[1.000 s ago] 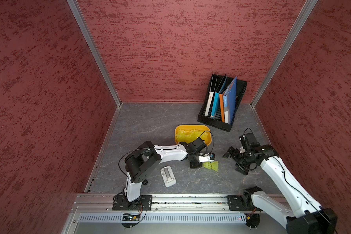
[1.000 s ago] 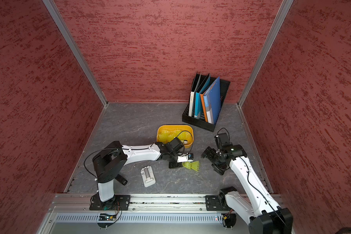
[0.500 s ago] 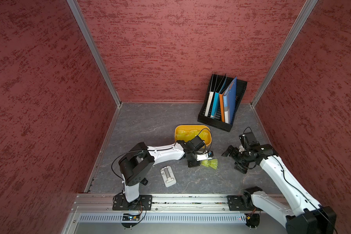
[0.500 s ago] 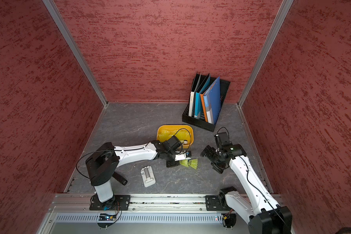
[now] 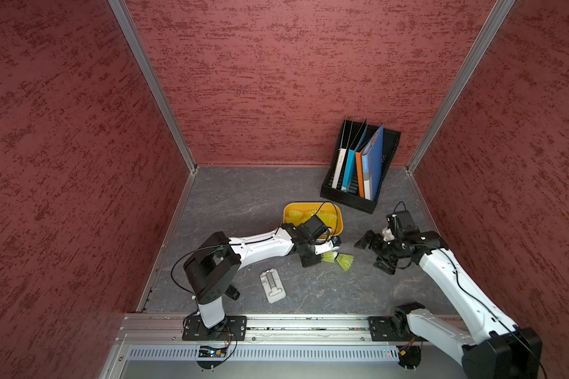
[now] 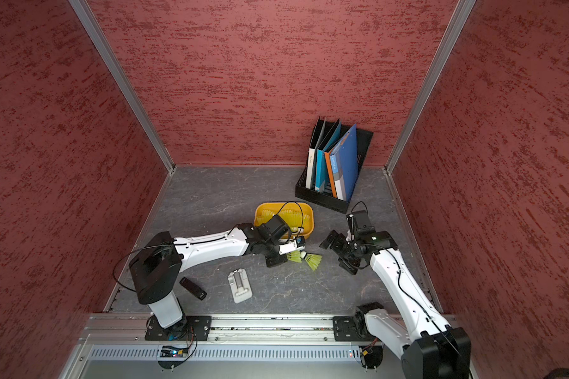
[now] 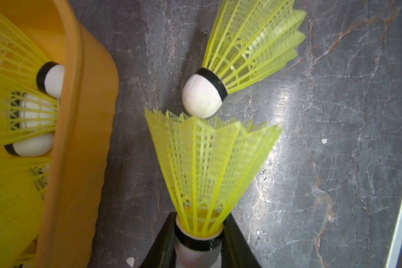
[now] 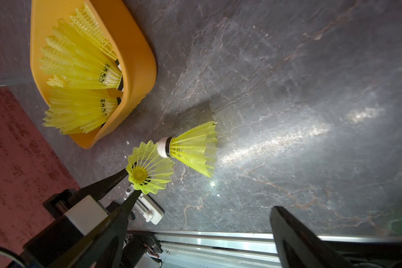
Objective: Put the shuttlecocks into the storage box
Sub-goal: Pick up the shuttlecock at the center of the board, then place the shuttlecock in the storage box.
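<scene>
Left fingers (image 7: 238, 246) pulled back slightly, narrow, clamping shuttlecock (image 7: 209, 167); right fingers (image 8: 293, 232) wide, empty.

A black file rack (image 5: 345, 200) stands at the back of the grey marbled tabletop (image 5: 243, 197), near the right rear corner and set at an angle to the wall. It holds upright folders in white, light blue and orange, plus a taller dark blue folder (image 5: 376, 157) that leans. Near the front lies a flat pale grey device (image 5: 272, 286), with a small black oblong object (image 6: 193, 288) to its left. Red textured walls (image 5: 276, 82) enclose three sides, and a metal rail (image 5: 293, 323) runs along the front.
</scene>
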`<state>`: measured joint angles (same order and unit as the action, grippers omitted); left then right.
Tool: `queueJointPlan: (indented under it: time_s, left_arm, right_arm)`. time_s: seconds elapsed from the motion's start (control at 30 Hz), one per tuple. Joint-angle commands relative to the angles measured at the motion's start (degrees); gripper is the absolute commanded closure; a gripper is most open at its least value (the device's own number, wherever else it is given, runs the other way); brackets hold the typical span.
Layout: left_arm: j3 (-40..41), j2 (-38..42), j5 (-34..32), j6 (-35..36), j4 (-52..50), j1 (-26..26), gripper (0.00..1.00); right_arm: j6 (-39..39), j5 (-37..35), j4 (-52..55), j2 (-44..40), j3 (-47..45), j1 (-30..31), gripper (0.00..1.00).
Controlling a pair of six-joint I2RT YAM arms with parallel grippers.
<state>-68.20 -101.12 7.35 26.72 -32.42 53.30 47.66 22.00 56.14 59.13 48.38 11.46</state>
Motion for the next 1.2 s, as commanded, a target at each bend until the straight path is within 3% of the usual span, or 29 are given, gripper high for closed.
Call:
queueJointPlan:
  time_s: [0.0,0.27,0.43,0.67,0.93,1.17]
  left_arm:
    - [0.44,1.63,-0.65,-2.99,-0.26,-0.39,0.78]
    - [0.38,3.05,-2.57,-5.71,-0.82,-0.40,0.78]
    - [-2.17,4.22,-1.77,-12.00,0.48,-0.31,0.78]
    - [-8.40,2.59,-5.12,-26.59,2.18,-0.82,0.81]
    - [-15.69,-3.28,-4.41,-45.73,4.49,-3.39,0.81]
    - [-18.15,-8.35,-6.39,-57.21,9.97,-3.64,0.83]
  right_arm:
    - [-2.44,4.27,-4.15,0.10,1.56,-0.31,0.01]
    - [-2.89,5.28,-4.64,0.05,0.84,-0.31,0.01]
    - [-3.04,4.64,-4.77,-0.25,1.44,-0.33,0.02]
    - [-3.04,3.17,-7.71,0.54,5.13,-1.00,0.02]
    - [-9.09,0.42,-9.38,6.28,11.49,-3.52,0.02]
    - [-11.71,-0.60,-12.10,11.00,14.81,-4.45,0.02]
